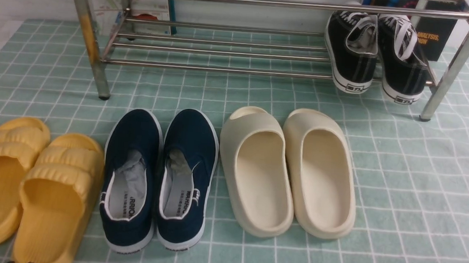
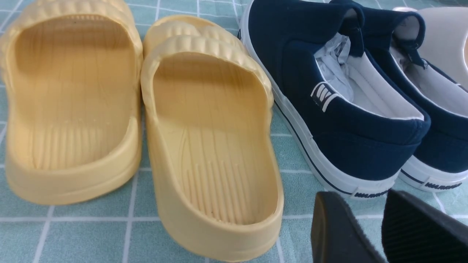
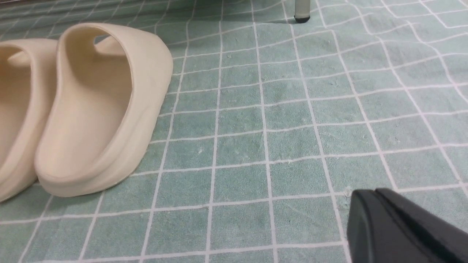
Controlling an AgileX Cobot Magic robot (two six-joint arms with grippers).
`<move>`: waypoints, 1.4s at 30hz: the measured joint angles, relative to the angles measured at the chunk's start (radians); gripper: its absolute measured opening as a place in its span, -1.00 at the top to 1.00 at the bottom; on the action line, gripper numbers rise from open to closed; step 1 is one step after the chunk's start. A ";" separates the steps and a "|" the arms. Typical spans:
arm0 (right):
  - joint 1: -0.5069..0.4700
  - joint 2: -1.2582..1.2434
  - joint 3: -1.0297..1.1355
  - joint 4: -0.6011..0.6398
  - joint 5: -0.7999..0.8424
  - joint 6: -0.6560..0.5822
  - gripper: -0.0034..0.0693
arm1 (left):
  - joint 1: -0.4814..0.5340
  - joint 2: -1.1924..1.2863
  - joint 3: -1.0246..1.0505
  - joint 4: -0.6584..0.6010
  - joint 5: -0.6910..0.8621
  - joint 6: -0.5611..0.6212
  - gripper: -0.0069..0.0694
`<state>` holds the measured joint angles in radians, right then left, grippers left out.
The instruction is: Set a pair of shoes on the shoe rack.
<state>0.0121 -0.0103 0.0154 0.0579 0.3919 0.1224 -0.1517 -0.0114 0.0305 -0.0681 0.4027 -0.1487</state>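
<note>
both claws are seen only in their wrist views. the left gripper sits at the lower right of its frame with jaws parted and nothing between them, low over the checked cloth, just short of the heels of the navy slip-ons; the yellow slides lie beside those. the right gripper shows at the lower right of its frame with jaws pressed together, empty, over bare cloth, with the cream slides off to the left of that frame.

in the front view neither arm appears. the pair of shoes, black with white laces, is found at the upper right of the frame, already resting on the lower bars of the shoe rack, heels toward the camera and hanging a little past the front bar, toes pointing to the back. their long axes run from front to back, side by side and touching.

from both claws the pair lies forward and well apart; the right arm is judged the nearer, since the shoes stand at the rack's right end. the task is judged done or nearly so, and any coming move would be no more than a push along that front-to-back axis.
</note>
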 joint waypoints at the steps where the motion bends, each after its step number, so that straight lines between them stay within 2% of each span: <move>1: 0.000 0.000 0.000 0.000 0.000 0.000 0.86 | 0.000 0.000 0.000 0.000 0.000 0.000 0.25; 42: 0.000 0.000 0.000 0.000 0.000 0.000 0.73 | 0.000 0.000 0.000 0.000 0.000 0.000 0.25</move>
<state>0.0121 -0.0103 0.0154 0.0579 0.3919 0.1224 -0.1517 -0.0114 0.0305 -0.0681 0.4027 -0.1487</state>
